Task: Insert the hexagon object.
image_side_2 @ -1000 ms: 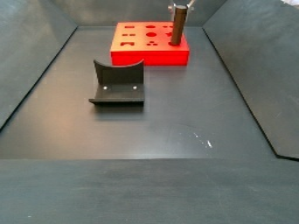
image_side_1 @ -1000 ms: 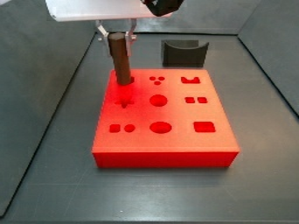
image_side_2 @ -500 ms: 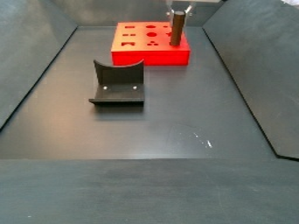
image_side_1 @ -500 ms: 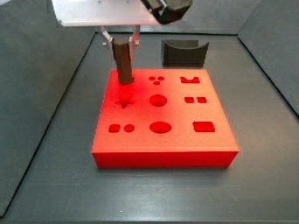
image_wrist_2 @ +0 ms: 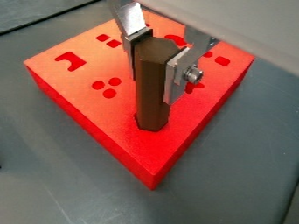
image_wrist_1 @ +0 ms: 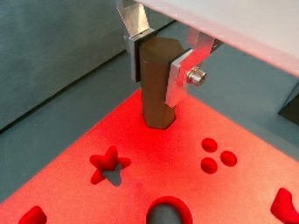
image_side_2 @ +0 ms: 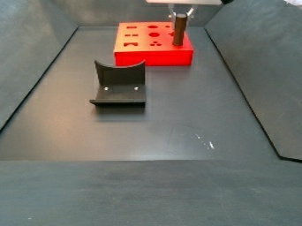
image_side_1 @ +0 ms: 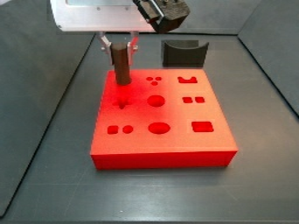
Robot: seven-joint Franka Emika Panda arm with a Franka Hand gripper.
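My gripper [image_side_1: 119, 42] is shut on the hexagon object [image_side_1: 119, 66], a slim brown peg held upright over the far left part of the red board [image_side_1: 176, 144]. Both wrist views show the silver fingers [image_wrist_1: 180, 73] clamped on the peg's [image_wrist_1: 156, 87] upper part. Its lower end meets the board's top near a corner [image_wrist_2: 149, 125] and seems sunk a little into a hole there. In a side view the gripper [image_side_2: 179, 15] holds the peg [image_side_2: 179, 32] at the board's [image_side_2: 151, 56] right end.
A dark grey curved block stands on the floor beyond the board [image_side_1: 184, 52], shown large in a side view [image_side_2: 118, 84]. The board has several shaped holes, such as a star [image_wrist_1: 107, 163]. Dark walls enclose the grey floor [image_side_2: 165, 150].
My gripper has come down with the peg. Less of the peg shows above the board than a second ago, while its lower end stays at the same spot.
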